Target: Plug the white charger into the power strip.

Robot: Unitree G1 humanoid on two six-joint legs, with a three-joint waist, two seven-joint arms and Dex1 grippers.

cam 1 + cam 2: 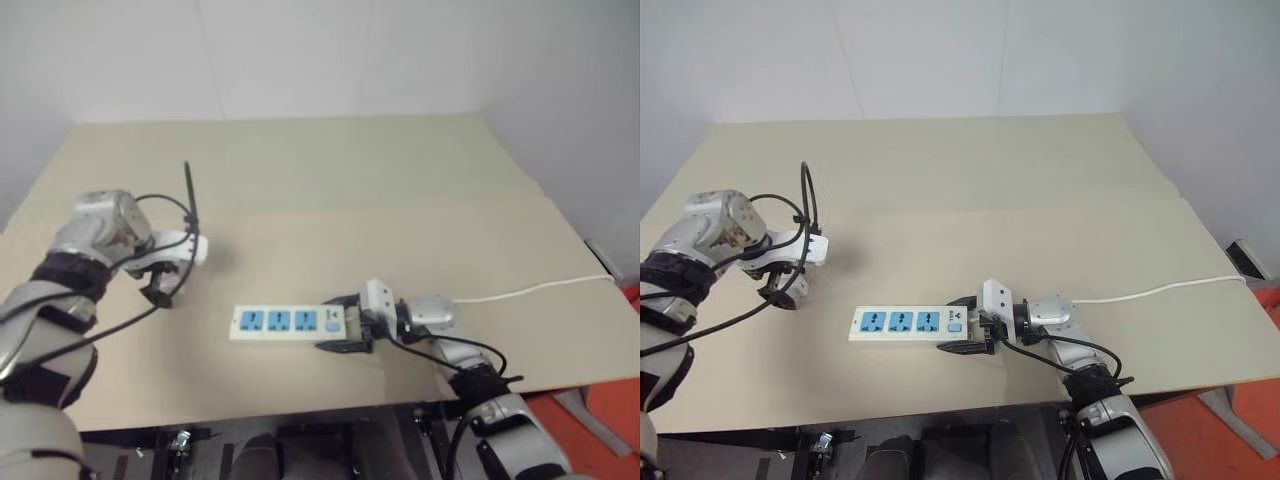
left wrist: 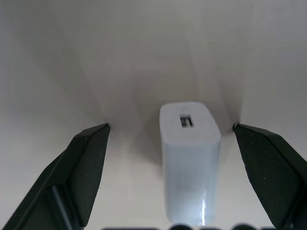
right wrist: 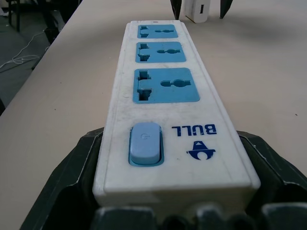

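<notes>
- Setting: pale walls behind a beige worktop, its near part covered by a large flat sheet of the same tone.
- Item, power strip: long white bar lying flat on the worktop near the front edge, towards the middle. Three blue socket faces in a row; a pale blue switch and blue printed lettering at the end nearest the right pincer. All three sockets are vacant.
- Item, thin white cord: runs from behind the right pincer across the worktop to its right edge.
- Item, white charger: small boxy adapter resting on the worktop well to the left of the strip, apart from it. A small slot-shaped port shows on one end face. In the right wrist view it appears beyond the far end of the strip.
- Right pincer: lies nearly level, pointing left, its two black fingers pressed against the two long sides of the strip at the switch end, so it is pinching the power strip.
- Left pincer: points steeply down over the charger, spread wide. Its black fingers stand on either side of the charger with clear gaps; neither touches it.
- Black cables: loop over the left wrist housing.
</notes>
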